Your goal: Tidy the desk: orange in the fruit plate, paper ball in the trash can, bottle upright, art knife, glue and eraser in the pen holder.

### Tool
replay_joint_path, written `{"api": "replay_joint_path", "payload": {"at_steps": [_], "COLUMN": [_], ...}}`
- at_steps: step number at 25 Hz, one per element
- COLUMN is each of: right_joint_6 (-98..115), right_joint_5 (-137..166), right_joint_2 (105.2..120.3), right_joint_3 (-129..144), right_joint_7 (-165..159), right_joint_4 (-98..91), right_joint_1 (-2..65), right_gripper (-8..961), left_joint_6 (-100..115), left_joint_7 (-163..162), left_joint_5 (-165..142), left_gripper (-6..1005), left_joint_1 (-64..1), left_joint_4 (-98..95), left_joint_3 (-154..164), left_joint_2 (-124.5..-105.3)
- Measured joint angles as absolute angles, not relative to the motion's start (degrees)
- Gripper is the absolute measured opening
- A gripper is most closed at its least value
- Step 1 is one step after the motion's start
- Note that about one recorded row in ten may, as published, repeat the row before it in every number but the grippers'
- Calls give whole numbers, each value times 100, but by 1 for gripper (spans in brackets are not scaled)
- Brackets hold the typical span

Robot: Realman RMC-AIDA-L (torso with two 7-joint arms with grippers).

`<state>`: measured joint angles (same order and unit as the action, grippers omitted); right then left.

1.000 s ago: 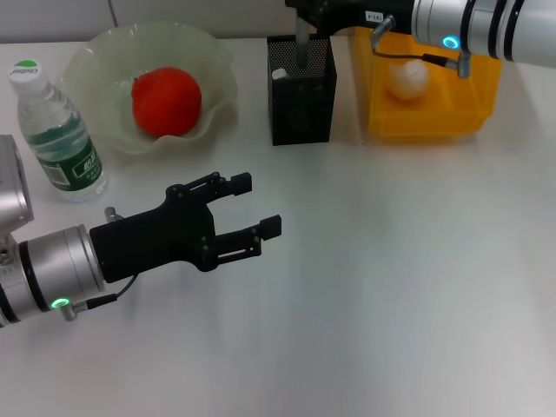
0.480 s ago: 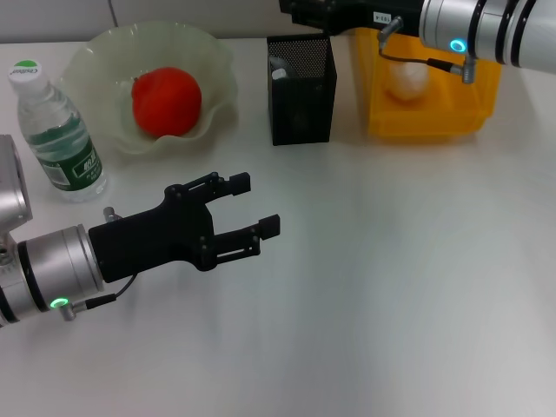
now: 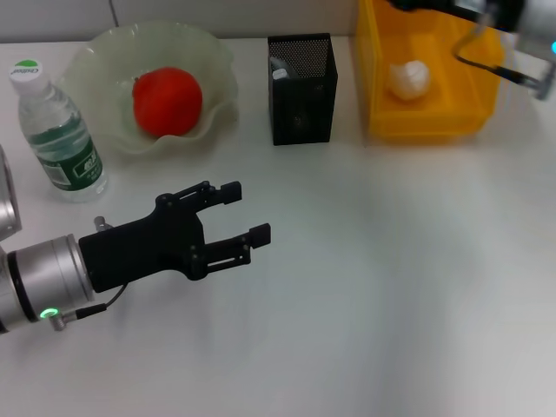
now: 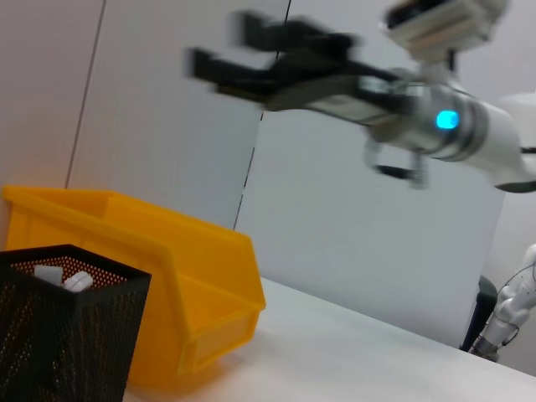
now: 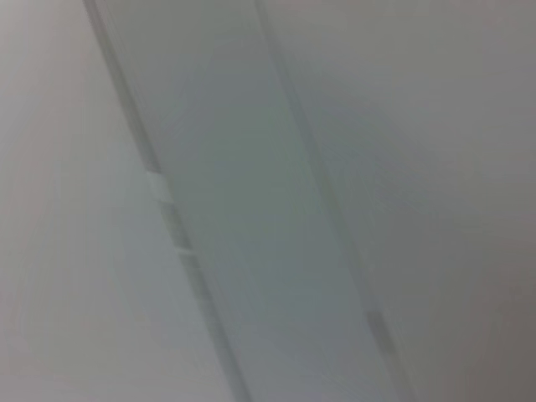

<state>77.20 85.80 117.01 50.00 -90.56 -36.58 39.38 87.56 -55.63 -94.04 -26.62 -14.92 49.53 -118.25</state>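
A: Desk check, item by item. Orange (image 3: 166,102)?

B: In the fruit plate (image 3: 91,61), far left of the table (image 3: 391,287). That one reads as done.

A: Paper ball?

B: The paper ball (image 3: 407,79) lies inside the yellow trash can (image 3: 426,122), far right. Done too, by the look of it.

A: Bottle?

B: The bottle (image 3: 57,135) stands upright, cap up, just beside the plate on its left. Nothing more needed there.

A: Pen holder contents?

B: The pen holder (image 3: 301,89) stands between plate and bin. From the head, a pale item shows at its inner left edge; the left wrist view shows two small white ends poking above the mesh (image 4: 67,280). I can't tell which of knife, glue or eraser they are, nor whether all three are in. No loose item shows on the open tabletop, so my judgement is that the task is at or near its end.

A: Grippers?

B: The left gripper (image 3: 239,212) hovers low over bare table in front of the plate, fingers spread, holding nothing. The right gripper (image 4: 251,60) is raised above and behind the bin; in the left wrist view its fingers look parted and empty, though blurred. The right wrist view shows only blank wall.
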Motion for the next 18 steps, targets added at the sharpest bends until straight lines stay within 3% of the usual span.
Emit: {"api": "replay_joint_path", "payload": {"at_steps": [2, 6, 9, 15, 18], "right_joint_6": [8718, 9620, 9869, 9856, 9568], "right_joint_5": [8431, 8466, 8781, 9827, 10041], "right_joint_2": [11538, 11383, 11355, 11449, 11673], "right_joint_3": [4996, 4991, 5002, 5027, 5057], "right_joint_7": [-9169, -9102, -8986, -8452, -7727], "right_joint_4": [-3733, -3694, -3636, -3153, -2971], "right_joint_1": [3496, 2996, 2848, 2783, 2720], "right_gripper": [732, 732, 731, 731, 731], "left_joint_6": [8820, 9017, 9195, 9291, 9324], "left_joint_7": [-5564, -5572, -5616, -5991, -6028], "left_joint_5": [-9410, -9418, -9437, -9609, -9662], "left_gripper": [800, 800, 800, 800, 800], "left_joint_1": [-2647, -2661, -2675, -2739, -2767], "left_joint_4": [-1494, -1494, -1495, -1629, -1642], "left_joint_3": [4964, 4979, 4987, 5141, 5258], "left_joint_2": [-11820, -11814, -11774, -11666, -11615]}}
